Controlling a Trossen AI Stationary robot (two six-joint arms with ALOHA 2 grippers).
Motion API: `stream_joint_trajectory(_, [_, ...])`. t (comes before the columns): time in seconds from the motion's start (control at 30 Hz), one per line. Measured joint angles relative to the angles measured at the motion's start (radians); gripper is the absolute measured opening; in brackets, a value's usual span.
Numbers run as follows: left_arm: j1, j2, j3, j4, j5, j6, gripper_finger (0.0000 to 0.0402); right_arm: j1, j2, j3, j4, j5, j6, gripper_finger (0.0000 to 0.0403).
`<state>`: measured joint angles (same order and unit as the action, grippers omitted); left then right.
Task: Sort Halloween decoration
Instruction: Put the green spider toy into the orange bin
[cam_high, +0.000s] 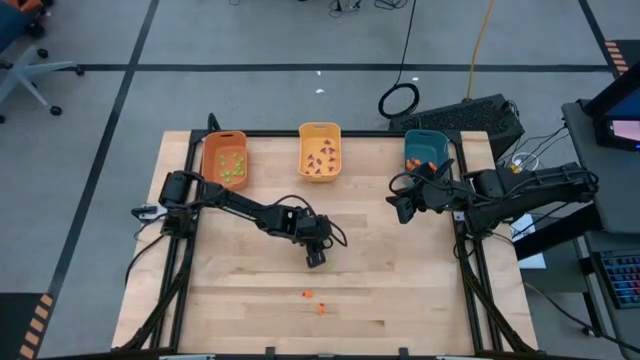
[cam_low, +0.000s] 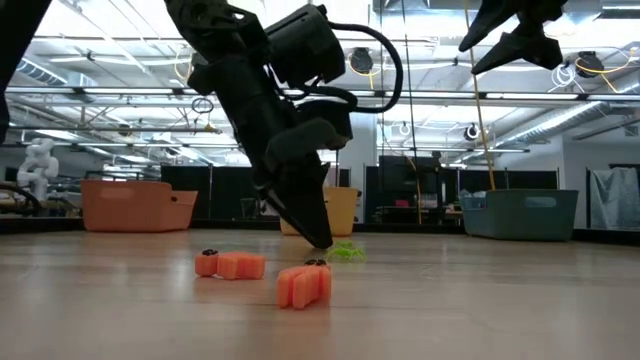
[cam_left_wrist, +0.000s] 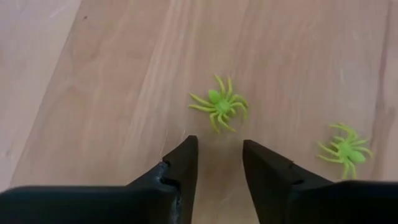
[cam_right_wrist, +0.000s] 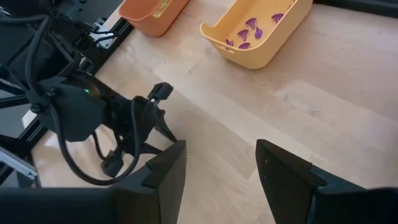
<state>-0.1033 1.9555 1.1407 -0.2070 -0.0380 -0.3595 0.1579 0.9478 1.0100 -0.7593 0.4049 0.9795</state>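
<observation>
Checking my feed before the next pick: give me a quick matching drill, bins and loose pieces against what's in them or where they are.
Column one:
1. orange bin
2. yellow bin
3. teal bin
4. green spider

Column two:
A. holds purple pieces
B. on the table just ahead of the closing left gripper
C. holds green pieces
D. holds orange pieces, beside the raised right gripper

Pairs: 1-C, 2-A, 3-D, 4-B
</observation>
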Motion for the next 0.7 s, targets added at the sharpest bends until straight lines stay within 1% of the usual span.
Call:
stream_joint_trajectory(0.2, [0.000, 0.005, 0.000, 0.004, 0.000, -0.001, 0.0095, -0.001, 0.000, 0.000, 0.000, 0.019, -0.006, 0.0178])
stream_joint_trajectory(0.3, [0.000, 0.007, 0.000, 0.023, 0.001, 0.000, 0.0087, -0.001, 0.000, 0.000, 0.000, 0.019, -0.015, 0.0178])
stream_joint_trajectory(0.47, [-0.002, 0.010, -0.001, 0.075, 0.045, 0.000, 0.0085, -0.001, 0.000, 0.000, -0.001, 0.019, -0.015, 0.0178])
stream_joint_trajectory(0.6, [0.000, 0.010, -0.001, 0.074, 0.034, 0.007, 0.0089, -0.001, 0.000, 0.000, 0.000, 0.019, -0.015, 0.0178])
stream_joint_trajectory(0.7, [0.006, 0.010, -0.001, 0.071, 0.012, 0.002, 0.0103, -0.001, 0.000, 0.000, 0.000, 0.019, -0.016, 0.0178])
